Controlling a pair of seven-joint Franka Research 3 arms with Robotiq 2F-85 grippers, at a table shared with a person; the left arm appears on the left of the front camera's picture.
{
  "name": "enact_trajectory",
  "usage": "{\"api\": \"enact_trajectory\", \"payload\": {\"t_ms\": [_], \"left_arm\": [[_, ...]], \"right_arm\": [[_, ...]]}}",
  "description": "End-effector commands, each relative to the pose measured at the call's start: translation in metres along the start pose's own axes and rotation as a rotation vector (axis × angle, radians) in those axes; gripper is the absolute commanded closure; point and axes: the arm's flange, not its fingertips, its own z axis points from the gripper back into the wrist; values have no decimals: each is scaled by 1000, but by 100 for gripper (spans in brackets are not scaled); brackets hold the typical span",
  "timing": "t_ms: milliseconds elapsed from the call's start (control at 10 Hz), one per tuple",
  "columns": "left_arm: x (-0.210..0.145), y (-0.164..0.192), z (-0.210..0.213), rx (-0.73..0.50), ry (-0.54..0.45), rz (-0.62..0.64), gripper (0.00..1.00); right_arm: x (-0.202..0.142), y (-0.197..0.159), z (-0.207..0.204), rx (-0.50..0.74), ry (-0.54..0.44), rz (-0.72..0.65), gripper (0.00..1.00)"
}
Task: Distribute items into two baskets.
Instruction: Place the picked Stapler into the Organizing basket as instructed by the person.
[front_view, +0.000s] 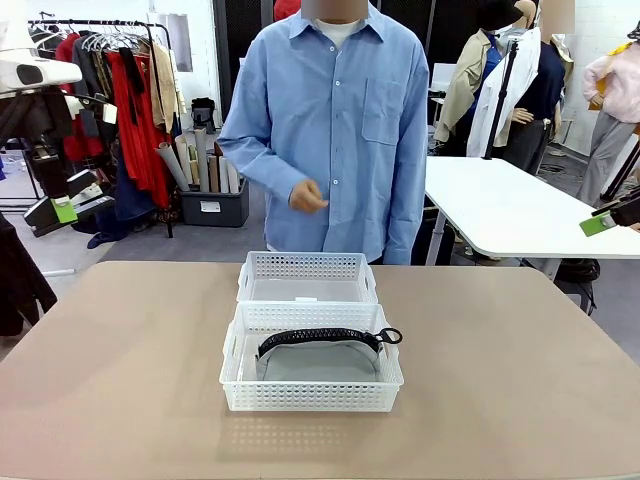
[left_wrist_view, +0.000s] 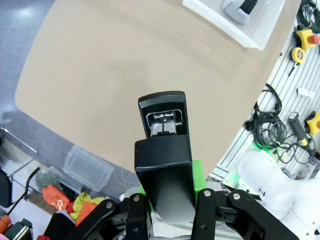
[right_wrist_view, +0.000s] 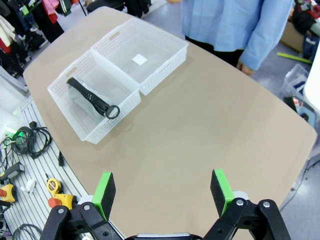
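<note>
Two white lattice baskets stand end to end mid-table: the near basket (front_view: 310, 396) and the far basket (front_view: 305, 265). A grey pouch (front_view: 318, 362) with a black zipper and ring pull lies in the near basket; the far one looks empty. My left gripper (left_wrist_view: 167, 186) is shut on a small black stapler (left_wrist_view: 162, 130), held high off the table's left side, and also appears at the left edge (front_view: 66, 205). My right gripper (right_wrist_view: 163, 192) hangs open over bare table, well away from the near basket (right_wrist_view: 107, 127), the far basket (right_wrist_view: 167, 62) and the pouch (right_wrist_view: 82, 102); it also appears at the right edge (front_view: 612, 218).
A person in a blue shirt stands behind the far basket, one hand (front_view: 306, 196) raised at waist height. The tan table (front_view: 500, 380) is bare around the baskets. A white table (front_view: 520, 205) stands back right, a clothes rack (front_view: 120, 90) back left. Cables and tools (left_wrist_view: 280, 125) lie beside the table.
</note>
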Motion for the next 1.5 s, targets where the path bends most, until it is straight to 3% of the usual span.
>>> {"api": "enact_trajectory", "payload": {"t_ms": [0,1400], "left_arm": [[-1,1,4,6,-4,9,100],[-1,1,4,6,-4,9,100]], "right_arm": [[0,1,-1,5,-7,5,0],[0,1,-1,5,-7,5,0]]}}
